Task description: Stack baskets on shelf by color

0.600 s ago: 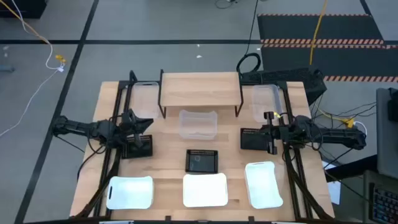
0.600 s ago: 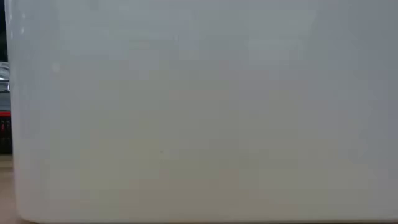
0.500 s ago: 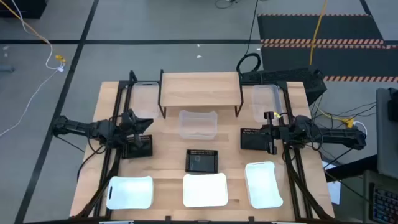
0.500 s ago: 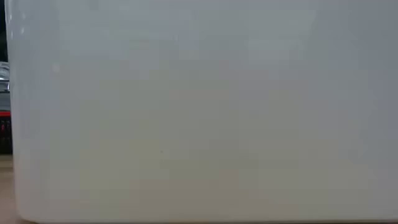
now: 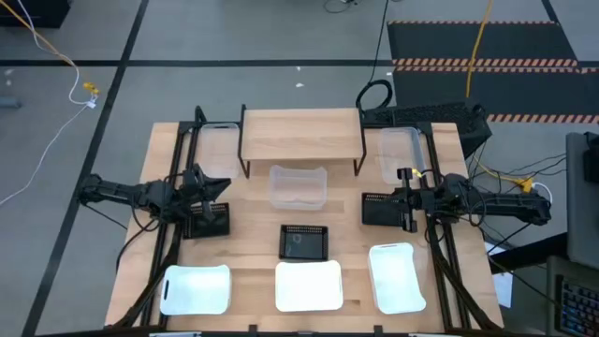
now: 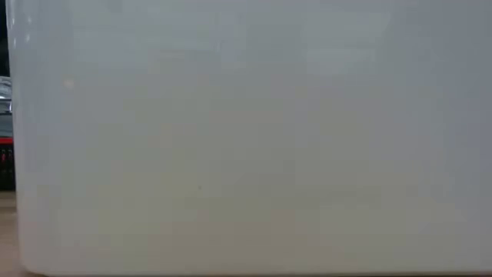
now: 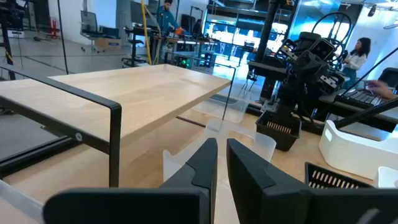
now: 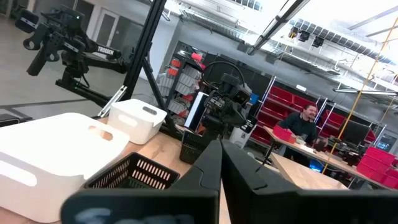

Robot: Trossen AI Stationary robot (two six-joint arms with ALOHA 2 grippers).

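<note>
The shelf point(image 5: 301, 136) stands at the back middle of the table. Clear baskets sit in front of it point(image 5: 298, 185) and at its left point(image 5: 217, 140) and right point(image 5: 401, 154). Three white baskets point(image 5: 308, 285) line the near edge. One black basket point(image 5: 305, 241) rests mid-table. My left gripper point(image 5: 217, 208) is shut, level, over a second black basket point(image 5: 206, 225). My right gripper point(image 5: 401, 208) is shut, level, at a third black basket point(image 5: 377, 208). Nothing shows between the fingers in either wrist view point(image 7: 222, 152) point(image 8: 221, 155).
A white basket wall point(image 6: 246, 138) fills the low view and hides the table. Black frame rails point(image 5: 178, 187) point(image 5: 440, 234) run along both table sides. Bare wood lies between the rows of baskets. People show in the room beyond the table.
</note>
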